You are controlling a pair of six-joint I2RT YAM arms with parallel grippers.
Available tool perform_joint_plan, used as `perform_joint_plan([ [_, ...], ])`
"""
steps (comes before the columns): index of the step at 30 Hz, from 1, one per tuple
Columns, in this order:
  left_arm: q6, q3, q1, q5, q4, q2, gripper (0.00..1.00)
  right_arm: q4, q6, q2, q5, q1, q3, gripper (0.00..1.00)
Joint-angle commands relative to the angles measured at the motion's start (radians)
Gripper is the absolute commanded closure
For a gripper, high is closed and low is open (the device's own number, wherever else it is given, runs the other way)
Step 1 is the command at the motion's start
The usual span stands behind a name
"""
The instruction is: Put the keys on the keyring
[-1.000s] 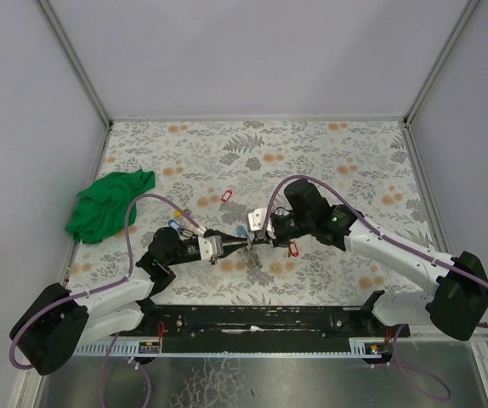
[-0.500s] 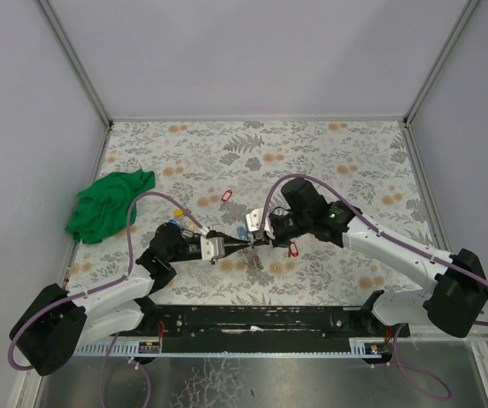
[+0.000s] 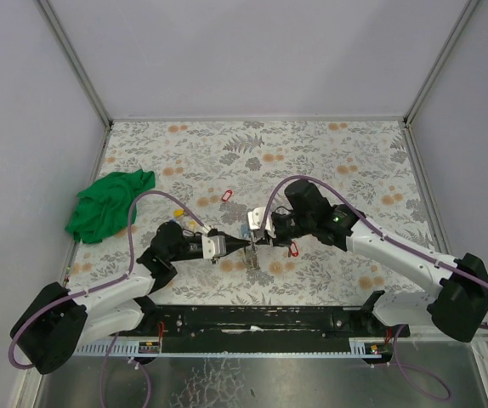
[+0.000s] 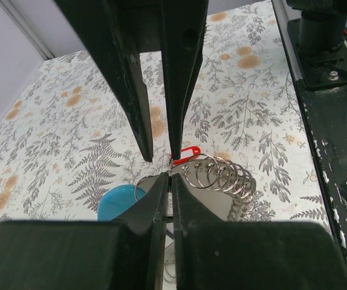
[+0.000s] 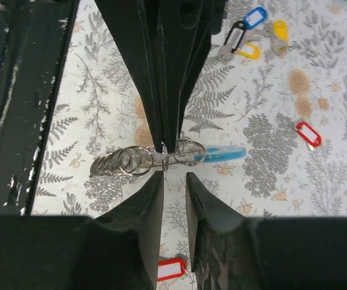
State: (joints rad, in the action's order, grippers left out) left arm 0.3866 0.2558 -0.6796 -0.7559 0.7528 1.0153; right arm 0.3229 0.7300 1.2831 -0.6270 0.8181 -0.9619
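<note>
A handover has just happened. My left gripper (image 4: 168, 179) has pressed together and now pinches the wire of the keyring (image 5: 138, 162). My right gripper (image 5: 175, 176), clamped a second ago, has spread its jaws and stands just off the ring, its tips to either side of the wire. The ring hangs between the two grippers, well above the surface (image 3: 329, 153), its blue arc to the right in the right wrist view. I judge this frees the right gripper to fetch a key while the left holds the ring steady. No tag hangs on the ring that I can see.

There is one keyring, its bunched loops too tight to count. Of the keys (image 5: 257, 16) I count six tags: two red, two yellow, one blue, one black. One red key (image 5: 170, 269) lies just under the right gripper, and the cluster lies beyond the left one. There is one green cloth (image 3: 108, 204), well off to the left.
</note>
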Motion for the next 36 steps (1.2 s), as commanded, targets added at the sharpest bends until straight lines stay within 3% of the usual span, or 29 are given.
perform_joint_plan([
  [1,-0.055,-0.04,-0.001,0.059,0.169,0.019,1.0,-0.158,-0.105,-0.086,0.122,0.008,0.067,0.69],
  [5,-0.089,-0.083,-0.002,0.088,0.303,0.038,1.0,-0.226,-0.165,-0.114,0.155,0.008,0.13,0.64],
  [14,-0.119,-0.094,-0.001,0.114,0.389,0.082,1.0,-0.391,-0.317,-0.12,0.162,0.081,0.22,0.59],
  [19,-0.104,-0.089,-0.007,0.113,0.396,0.124,1.0,-0.501,-0.395,-0.115,0.226,0.129,0.235,0.58],
  [27,-0.058,-0.145,-0.006,0.113,0.481,0.104,1.0,-0.508,-0.384,-0.2,0.396,0.141,0.302,0.57],
  [31,-0.079,-0.161,-0.006,0.116,0.55,0.141,1.0,-0.662,-0.399,-0.275,0.485,0.142,0.423,0.6],
  [36,-0.104,-0.174,-0.007,0.151,0.624,0.172,1.0,-0.977,-0.403,-0.298,0.503,0.141,0.587,0.63],
])
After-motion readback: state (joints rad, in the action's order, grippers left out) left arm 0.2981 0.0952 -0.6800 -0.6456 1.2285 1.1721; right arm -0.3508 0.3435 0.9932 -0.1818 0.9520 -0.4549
